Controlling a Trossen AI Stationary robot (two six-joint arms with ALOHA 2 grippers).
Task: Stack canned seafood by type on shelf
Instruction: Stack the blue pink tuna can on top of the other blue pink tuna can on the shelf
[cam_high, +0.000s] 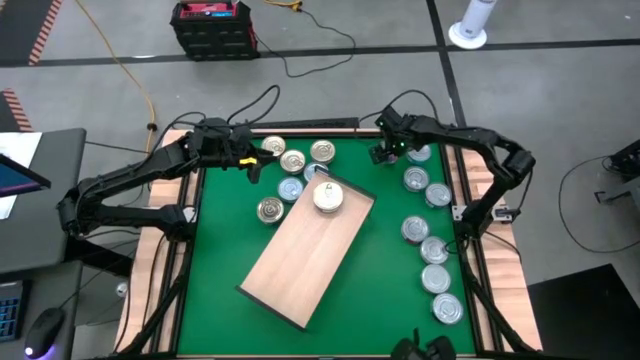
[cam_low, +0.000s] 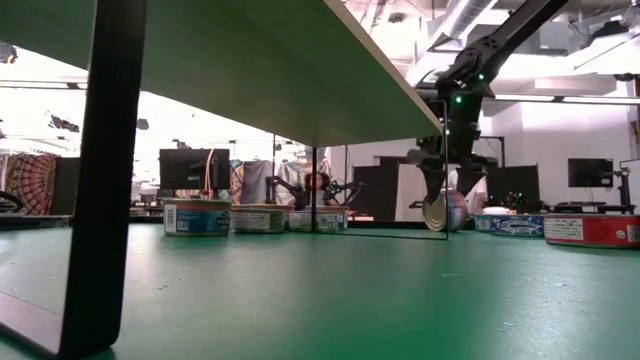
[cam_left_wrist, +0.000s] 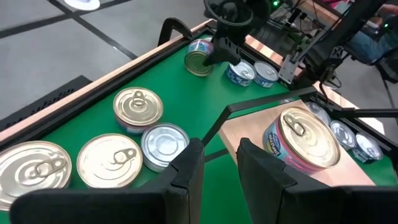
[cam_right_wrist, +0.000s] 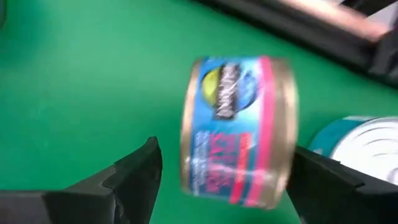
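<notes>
The shelf (cam_high: 300, 255) is a tan board lying slantwise on the green table, with one blue-and-pink tin (cam_high: 328, 197) on its far end. Several gold and silver tins (cam_high: 293, 161) rest flat on the table by its far left corner. My right gripper (cam_right_wrist: 224, 180) is open at the far right, pointing steeply down. Its fingers stand on either side of a blue-and-pink tin (cam_right_wrist: 239, 130) that is up on its rim (cam_low: 437, 213). My left gripper (cam_left_wrist: 217, 152) hovers over the far left tins with a narrow gap and nothing in it. My right gripper comes from above at the tin standing on its rim (cam_left_wrist: 199, 62), one finger facing each flat end. The finger (cam_right_wrist: 323, 180) by the lid end is very close. I cannot tell whether it touches the tin.
A row of tins (cam_high: 434, 250) lies flat along the table's right edge, from the far corner to the near one; the farthest (cam_right_wrist: 367, 140) sits just beside the standing tin. In the low view the shelf (cam_low: 300, 70) stands raised on black legs (cam_low: 110, 170). Wooden rails edge the table.
</notes>
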